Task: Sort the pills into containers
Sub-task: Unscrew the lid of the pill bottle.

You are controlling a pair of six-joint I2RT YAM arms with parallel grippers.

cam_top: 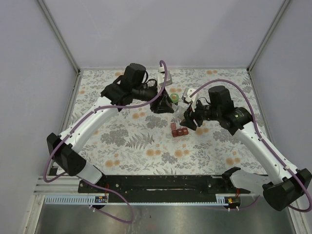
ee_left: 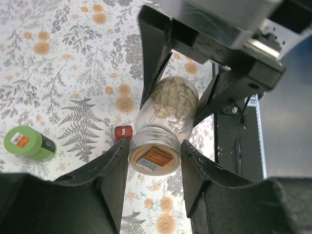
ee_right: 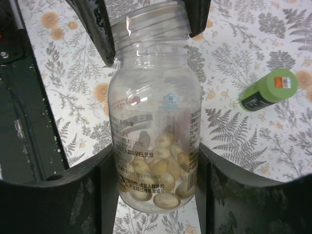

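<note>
A clear pill bottle [ee_right: 153, 112] is held above the cloth between both grippers. Pale yellowish pills [ee_right: 163, 165] lie in its bottom end. My right gripper [ee_right: 156, 178] is shut on the bottle's body. My left gripper [ee_left: 153, 153] is shut on its silver cap [ee_left: 153, 146], which has an orange label on its face. The pills also show in the left wrist view [ee_left: 171, 100]. A green bottle [cam_top: 174, 98] stands on the cloth beside the left gripper [cam_top: 163, 103]. The dark-red pill box [cam_top: 178, 130] sits just below the right gripper [cam_top: 187, 119].
The green bottle also shows standing upright in the right wrist view [ee_right: 268, 90] and in the left wrist view [ee_left: 29, 143]. The flowered cloth [cam_top: 131, 141] covers the table. A black rail [cam_top: 161, 183] runs along the near edge.
</note>
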